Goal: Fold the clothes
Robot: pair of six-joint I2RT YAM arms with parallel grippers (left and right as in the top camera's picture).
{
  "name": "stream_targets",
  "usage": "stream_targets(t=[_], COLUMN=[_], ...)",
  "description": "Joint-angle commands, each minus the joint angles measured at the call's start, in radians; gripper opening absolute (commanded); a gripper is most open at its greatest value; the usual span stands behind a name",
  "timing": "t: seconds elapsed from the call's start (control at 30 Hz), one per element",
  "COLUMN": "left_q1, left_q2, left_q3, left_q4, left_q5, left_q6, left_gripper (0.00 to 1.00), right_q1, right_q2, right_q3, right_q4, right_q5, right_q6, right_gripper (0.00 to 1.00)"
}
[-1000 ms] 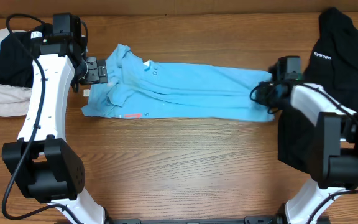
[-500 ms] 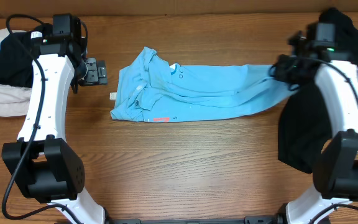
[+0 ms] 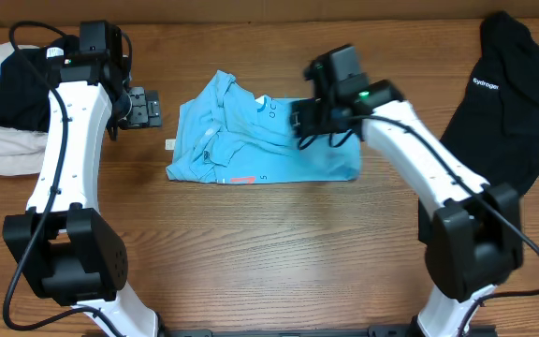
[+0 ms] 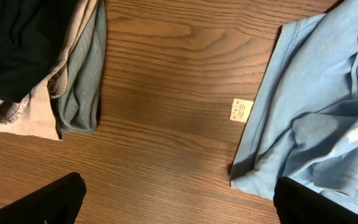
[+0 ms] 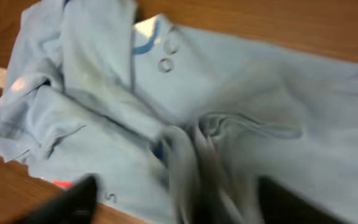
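The sky-blue T-shirt (image 3: pixel 241 145) lies at the table's middle, its right end doubled over onto its body. My right gripper (image 3: pixel 303 124) hovers over that folded end. In the right wrist view its fingers stand wide apart over the shirt (image 5: pixel 241 87), and a blurred fold of blue fabric (image 5: pixel 188 165) hangs loose between them. My left gripper (image 3: pixel 144 107) is open just left of the shirt, over bare wood (image 4: pixel 166 143), with the shirt's edge (image 4: pixel 316 118) by its right finger (image 4: pixel 328 202). A black top (image 3: pixel 503 103) with a small white logo lies at the far right.
A heap of beige and black garments (image 3: pixel 3 112) lies at the far left; its edge (image 4: pixel 36 62) shows in the left wrist view. A small white tag (image 4: pixel 242 110) rests on the wood beside the shirt. The wooden table (image 3: pixel 269 253) stretches forward.
My right gripper swept left across the table, carrying the shirt's right end over onto its body, then opened. The shirt slid right first. The left arm stayed still.
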Motion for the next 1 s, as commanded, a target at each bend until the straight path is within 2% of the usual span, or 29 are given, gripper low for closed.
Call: stream_targets(t=[0.0, 0.17, 0.27, 0.43, 0.6, 0.67, 0.83, 0.97], left_q1=[0.006, 0.006, 0.005, 0.005, 0.006, 0.006, 0.006, 0.006], left_q2=[0.001, 0.004, 0.012, 0.035, 0.058, 0.061, 0.061, 0.061], left_q3=[0.020, 0.013, -0.014, -0.069, -0.075, -0.075, -0.075, -0.075], left_q4=[0.000, 0.006, 0.039, 0.079, 0.082, 0.083, 0.099, 0.105], left_q5=[0.002, 0.095, 0.182, 0.209, 0.207, 0.207, 0.191, 0.188], left_q6=[0.027, 0.042, 0.100, 0.124, 0.124, 0.124, 0.124, 0.124], left_gripper=[1.00, 1.00, 1.00, 1.00, 1.00, 1.00, 1.00, 1.00], right_q1=[0.010, -0.024, -0.072, -0.118, -0.120, -0.120, -0.120, -0.120], right_q2=[-0.003, -0.038, -0.048, -0.034, 0.047, 0.092, 0.183, 0.216], right_q3=[0.027, 0.098, 0.133, 0.087, 0.034, 0.026, 0.026, 0.026], right_q4=[0.007, -0.066, -0.126, -0.116, -0.047, -0.010, 0.056, 0.084], right_q5=[0.006, -0.010, -0.010, -0.010, -0.010, -0.010, -0.010, -0.009], right_q6=[0.045, 0.068, 0.068, 0.066, 0.117, 0.142, 0.140, 0.140], right_gripper=[1.00, 1.00, 1.00, 1.00, 0.85, 0.82, 0.65, 0.61])
